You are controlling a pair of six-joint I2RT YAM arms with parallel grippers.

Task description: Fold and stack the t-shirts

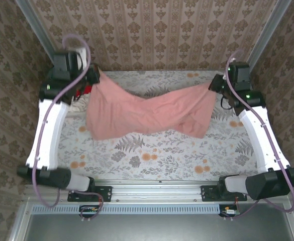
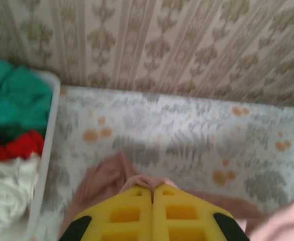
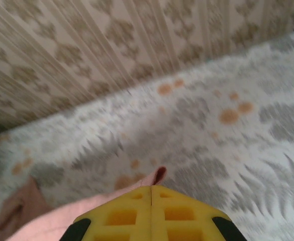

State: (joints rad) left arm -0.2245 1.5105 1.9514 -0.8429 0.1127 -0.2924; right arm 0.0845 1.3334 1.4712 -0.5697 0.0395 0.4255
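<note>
A dusty-pink t-shirt (image 1: 147,111) hangs stretched between my two grippers above the floral table, sagging in the middle. My left gripper (image 1: 95,75) pinches its far left corner, and in the left wrist view the yellow jaws (image 2: 152,188) are shut on a fold of pink cloth (image 2: 101,181). At the far right, my right gripper (image 1: 216,83) holds the other corner; the right wrist view has its jaws (image 3: 151,188) shut on the pink t-shirt's edge (image 3: 157,176). Teal-green (image 2: 16,98), red (image 2: 21,145) and cream (image 2: 8,193) t-shirts lie bunched in the basket.
A white laundry basket (image 2: 49,145) stands at the table's far left, under the left arm (image 1: 49,125). The floral tablecloth (image 1: 157,158) runs to the patterned back wall (image 1: 157,30). The right arm (image 1: 260,130) lies along the right side.
</note>
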